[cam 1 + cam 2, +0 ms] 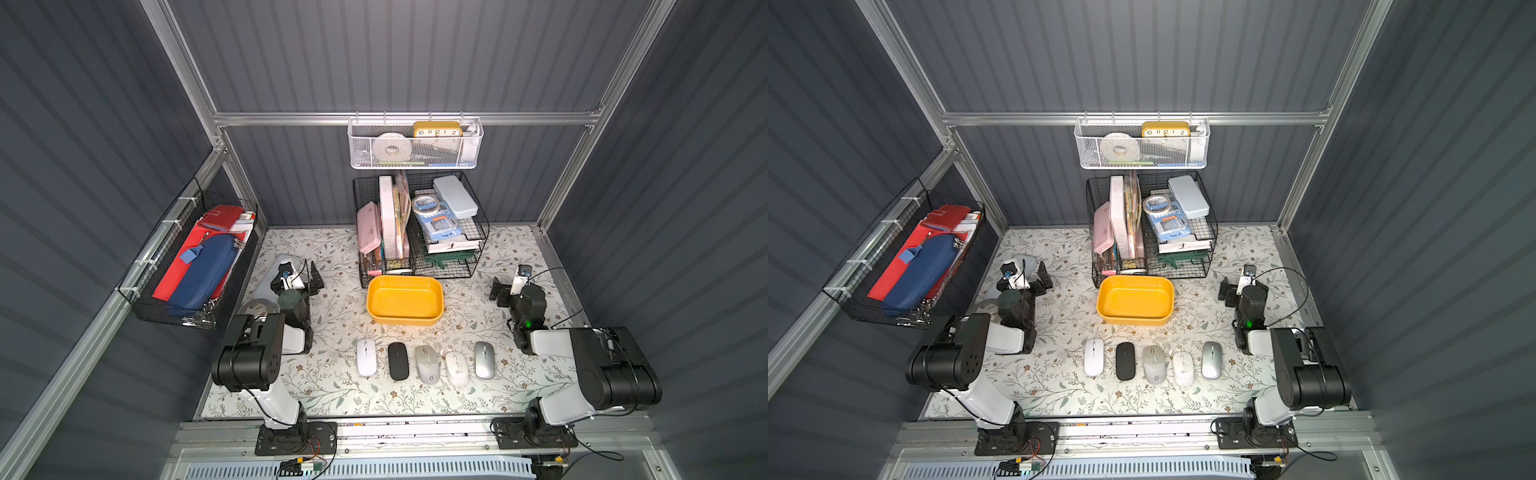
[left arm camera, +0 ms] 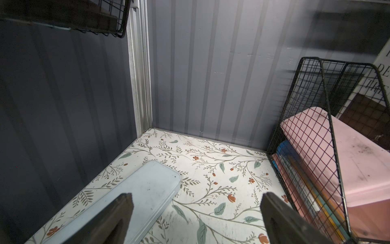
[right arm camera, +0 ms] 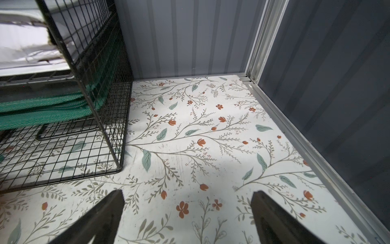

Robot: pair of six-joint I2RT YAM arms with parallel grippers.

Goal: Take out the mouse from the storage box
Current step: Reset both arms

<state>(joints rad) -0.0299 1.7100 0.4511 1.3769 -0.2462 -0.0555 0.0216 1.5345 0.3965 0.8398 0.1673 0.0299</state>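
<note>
At the centre of a floral-patterned counter [image 1: 328,386], a mustard-yellow storage box [image 1: 405,300], shallow, with nothing inside. Just in front of it, nearer the arm bases, five mice side by side in a row on the counter, none touching the box: from the robot's left, a white mouse [image 1: 366,357], a black mouse [image 1: 398,360], a grey mouse [image 1: 427,364], a cream mouse [image 1: 456,368] and a silver mouse [image 1: 484,360]. Behind the box, against the back wall, a black wire rack [image 1: 440,268] packed with cases, tape and papers. Above that, a white mesh basket [image 1: 365,149] hung on the rail, with a yellow clock [image 1: 437,129] inside. On the left wall, another black wire basket [image 1: 174,318] holding red and blue pouches. At the counter's left side, the left arm [image 1: 253,357], folded, well apart from box and mice; left jaws wide apart, gripping nothing, above a pale blue case [image 2: 147,190]. At the right side, the right arm [image 1: 598,365], likewise folded; right jaws wide apart, gripping nothing, above bare counter beside the wire rack.
</note>
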